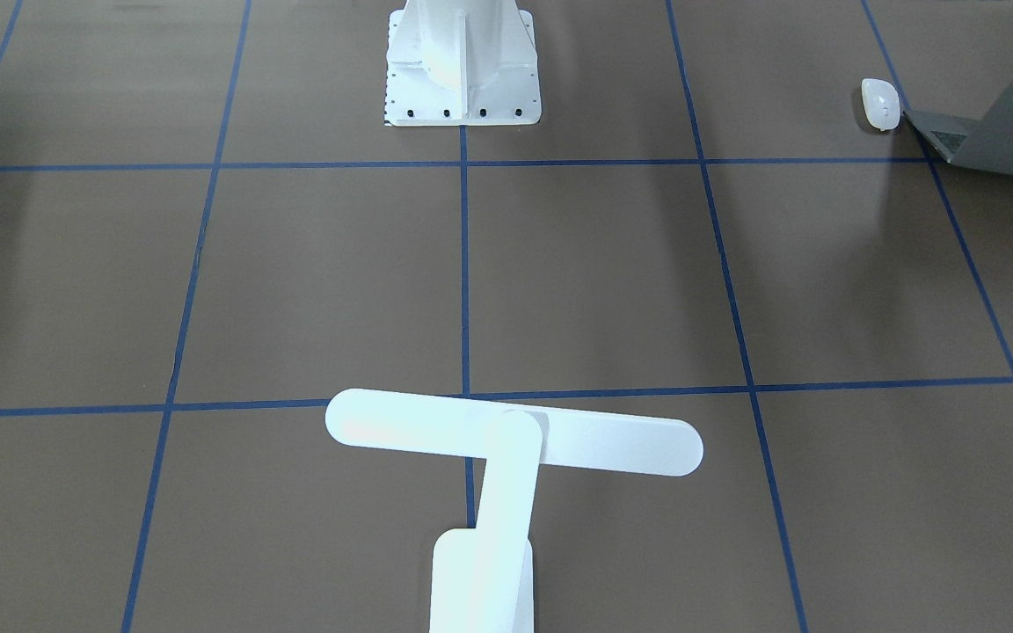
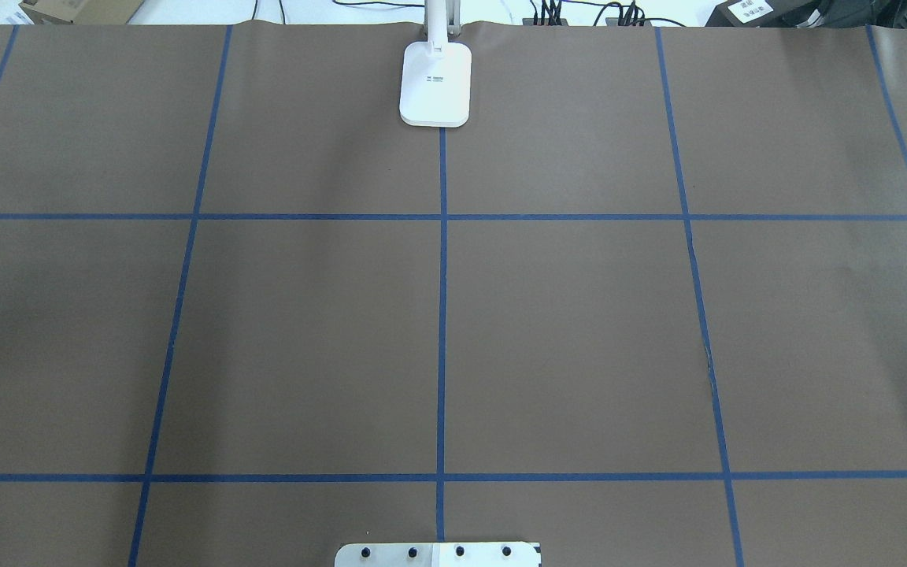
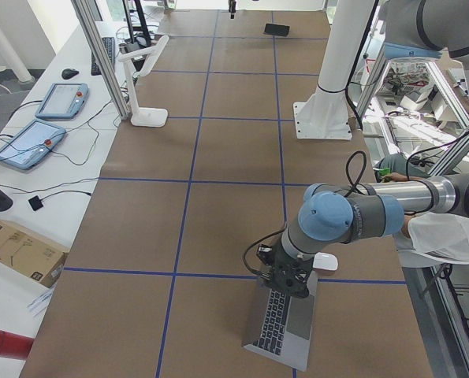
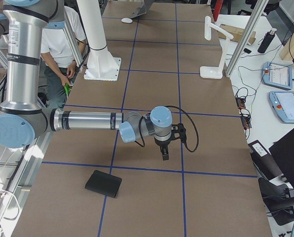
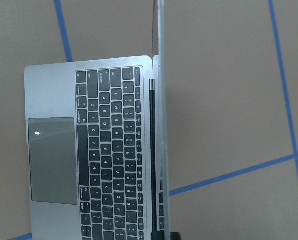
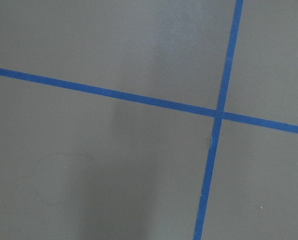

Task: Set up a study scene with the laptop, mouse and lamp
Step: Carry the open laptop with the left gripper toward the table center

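Since the laptop (image 5: 113, 150) sits right beneath the left end effector (image 3: 291, 283), that pairing is what the coming move turns on. The left wrist cam looks straight down the raised lid (image 5: 160, 60). It shows edge-on as a thin strip running top to bottom, just right of centre, w/ keys and trackpad spread to frame left. So the lid's long axis lines up w/ that cam's vertical, and the end effector is over the lid's edge, not beside the deck. A small dark bit at the bottom edge of that view may be a fingertip at the lid — little shows, but the fingers are clamped on it. The left side view puts the laptop at bottom centre, w/ the near arm bent over its far end.

The mouse (image 1: 880, 104) lies just beside the laptop, upper right of the front view. The lamp (image 1: 515, 435) stands at lower centre there, well apart from both.

The right end effector (image 4: 164, 154) hangs mid-frame in the right side view, over the worktop (image 2: 579, 331) near a black pad (image 4: 103, 183), far from the laptop. Its wrist cam shows only tape lines, but its fingers are wide open. The left arm is clearly nearer — prob. it works the lid or laptop next. Any pull should go across the lid's length, i.e. about the hinge, not along it.
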